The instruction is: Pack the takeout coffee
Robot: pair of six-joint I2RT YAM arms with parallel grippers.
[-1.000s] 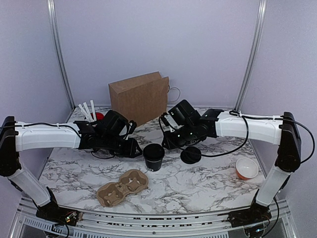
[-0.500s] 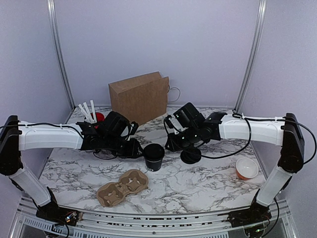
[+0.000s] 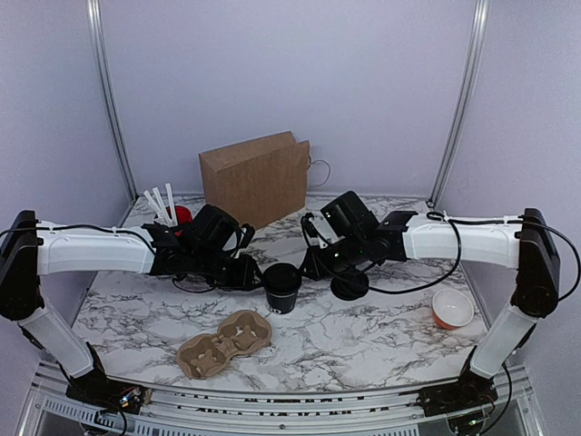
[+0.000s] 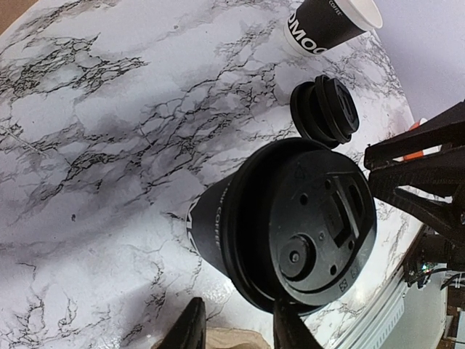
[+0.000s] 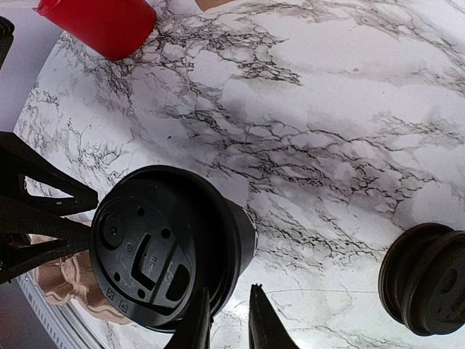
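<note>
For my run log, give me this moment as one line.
takeout coffee: lidded, upright on table | left fingers: parted beside it | right fingers: narrowly parted beside it | carrier: empty

Small black takeout coffee [image 3: 282, 289], lid on, upright, mid marble table [image 3: 381, 341]

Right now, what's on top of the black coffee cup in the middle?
A black plastic lid sits on the cup, covering its whole mouth. Whether any coffee is inside cannot be seen, because the lid hides it.
</note>
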